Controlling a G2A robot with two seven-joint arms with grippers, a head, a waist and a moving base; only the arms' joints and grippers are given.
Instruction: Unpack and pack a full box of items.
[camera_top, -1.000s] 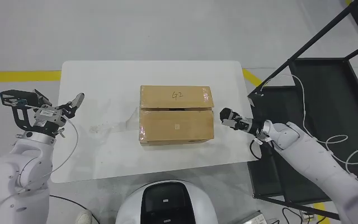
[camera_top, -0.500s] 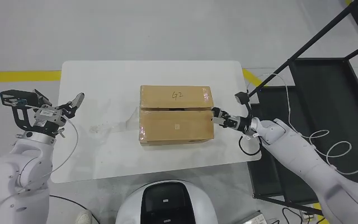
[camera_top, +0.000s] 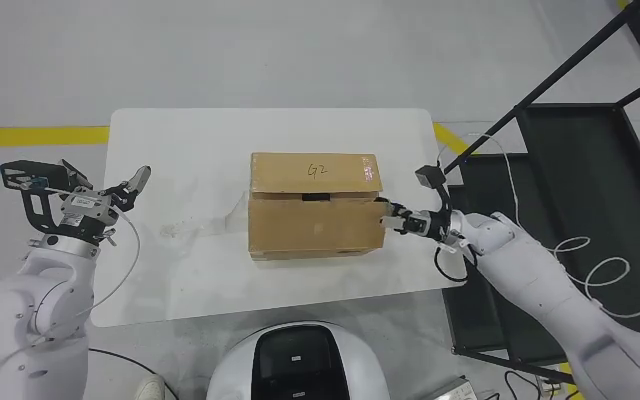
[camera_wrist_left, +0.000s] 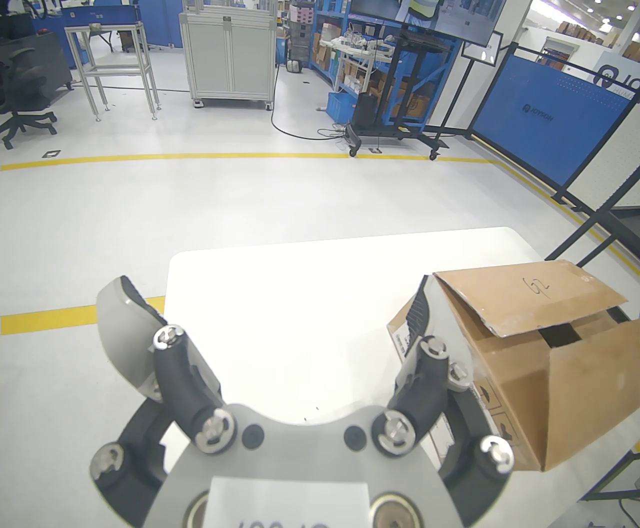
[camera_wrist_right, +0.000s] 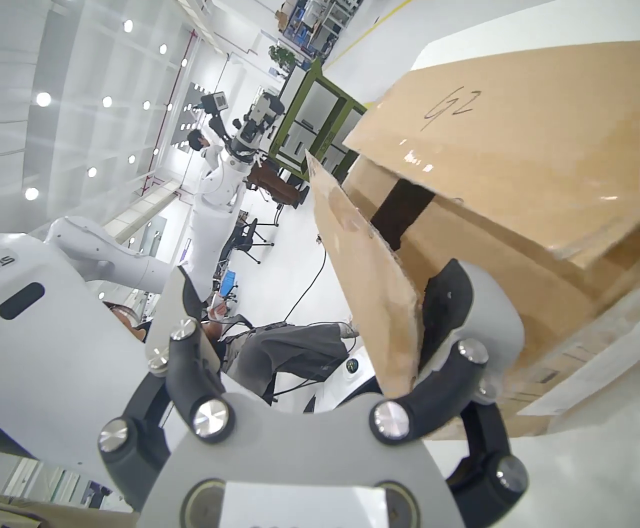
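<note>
Because the left gripper hangs at the desk's left edge, well apart from the box, nothing braces the carton on that side. A sideways push from the other arm could, I judge, slide it across the smooth top instead of opening it. The box sits at the middle of the desk, its far flap lying nearly flat and its near flap tipped up, with a dark gap between them. At the box's right end the right gripper has that near flap's corner between its fingers, one finger on the inner side of the cardboard and the other outside. There is clear space beside the board, so nothing is pinched. The risk here is that the loose flap slips off the inner finger and drops back. The thin corner might also bend or tear if it is levered from that single point.

As for pose, the left arm is folded close to the robot's side. Its fingers are spread wide and empty, pointing forward toward the far side, with the box off to the right. The right arm stretches in from the right, forearm low over the desk's edge. Its wrist is rolled so one finger stands toward the robot and the other toward the box's inside, wide apart around the flap's end.
</note>
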